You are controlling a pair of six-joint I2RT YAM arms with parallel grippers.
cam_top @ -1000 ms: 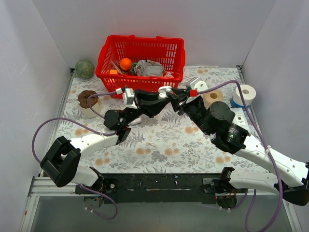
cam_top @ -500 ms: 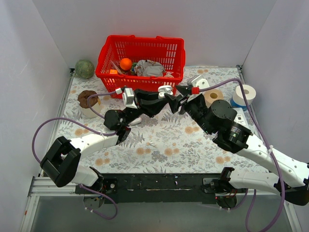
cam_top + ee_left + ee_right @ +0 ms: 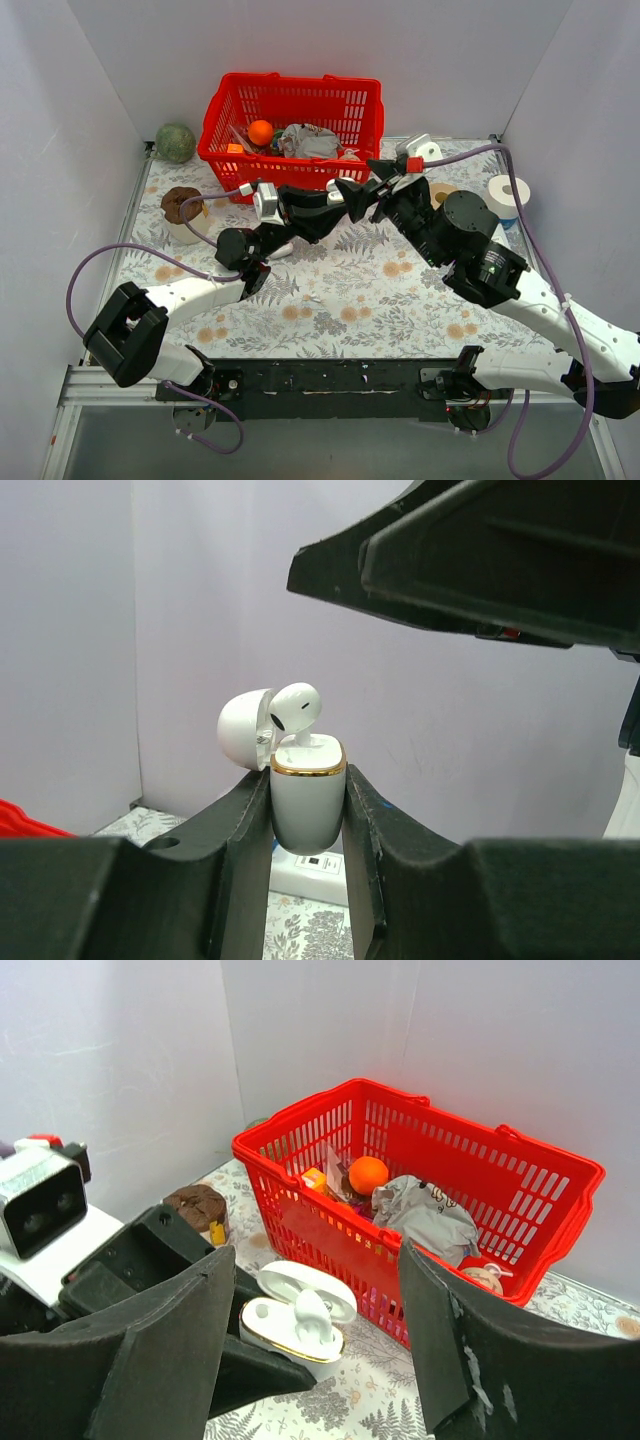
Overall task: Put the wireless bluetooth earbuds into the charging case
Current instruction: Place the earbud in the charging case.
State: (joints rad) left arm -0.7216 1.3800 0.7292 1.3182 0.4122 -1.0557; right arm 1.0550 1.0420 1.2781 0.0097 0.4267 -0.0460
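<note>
My left gripper (image 3: 307,785) is shut on the white charging case (image 3: 308,810) with the gold rim, holding it upright in the air with its lid (image 3: 243,730) flipped open. One white earbud (image 3: 296,708) stands in the case, its head sticking up above the rim. In the right wrist view the case (image 3: 268,1338) and the earbud (image 3: 311,1316) lie below and between the fingers of my right gripper (image 3: 315,1260), which is open and touches neither. From the top both grippers (image 3: 365,178) meet in front of the basket, around the case (image 3: 338,184).
A red basket (image 3: 212,130) with an orange and bags stands just behind the grippers. A green ball (image 3: 175,142) and a brown-topped cup (image 3: 182,206) are at the left, tape rolls (image 3: 508,192) at the right. A white box (image 3: 315,865) lies on the flowered cloth.
My right gripper has opened wide and risen a little, still over the case. The earbud stays standing in the case. The left arm has held still.
</note>
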